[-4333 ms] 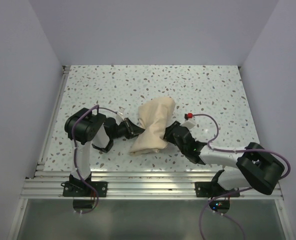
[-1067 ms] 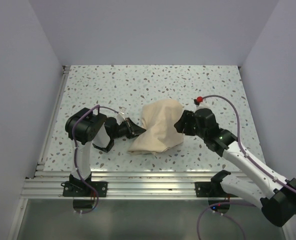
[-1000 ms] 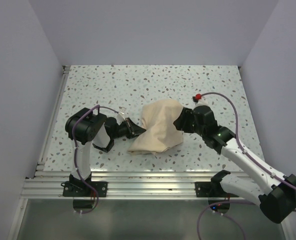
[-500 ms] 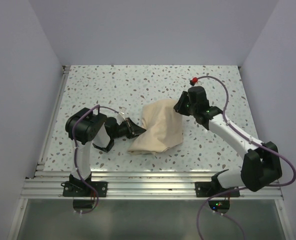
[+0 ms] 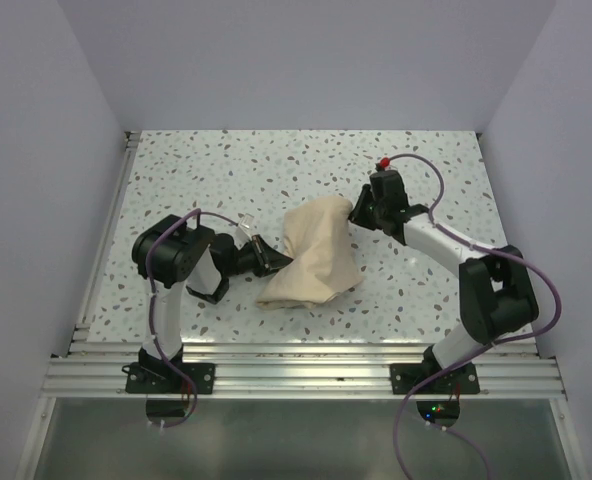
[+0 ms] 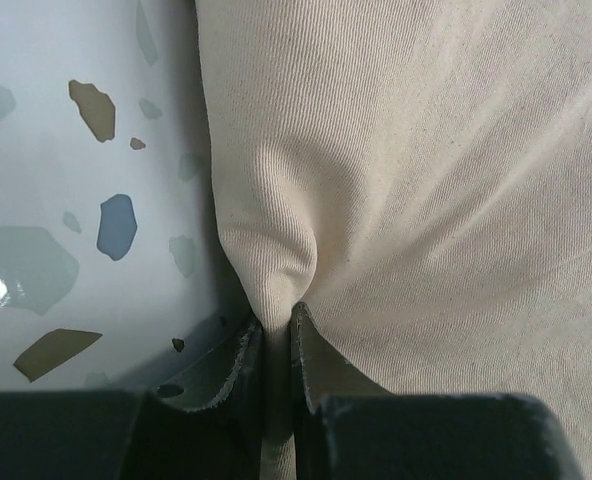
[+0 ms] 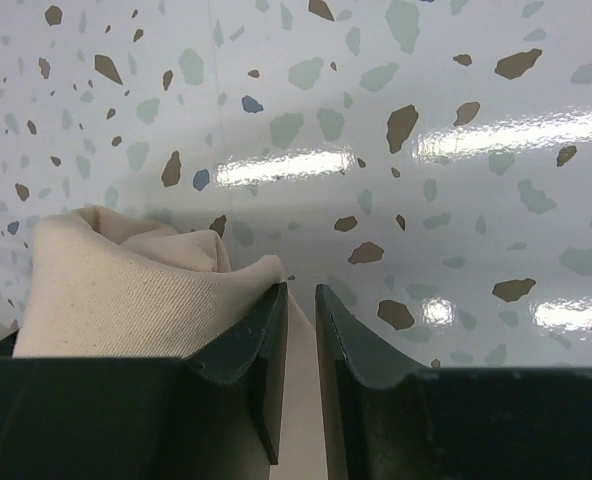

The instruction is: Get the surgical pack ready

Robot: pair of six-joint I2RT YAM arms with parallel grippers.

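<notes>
The surgical pack (image 5: 311, 255) is a tan cloth bundle lying mid-table, with nothing of its contents showing. My left gripper (image 5: 271, 262) lies low at the bundle's left edge. In the left wrist view that gripper (image 6: 276, 325) is shut on a pinched fold of the cloth (image 6: 426, 180). My right gripper (image 5: 354, 208) reaches to the bundle's far right corner. In the right wrist view its jaws (image 7: 301, 295) stand narrow, with a strip of the tan cloth (image 7: 126, 290) running between them.
The speckled table (image 5: 276, 170) lies all round the bundle, with grey walls on three sides. A metal rail (image 5: 296, 375) runs along the near edge by the arm bases. The right arm's purple cable (image 5: 426, 165) loops above its wrist.
My right arm has swung from the bundle's right side to its far right corner, and its jaws have narrowed onto the cloth. The left gripper has kept its hold and place.
</notes>
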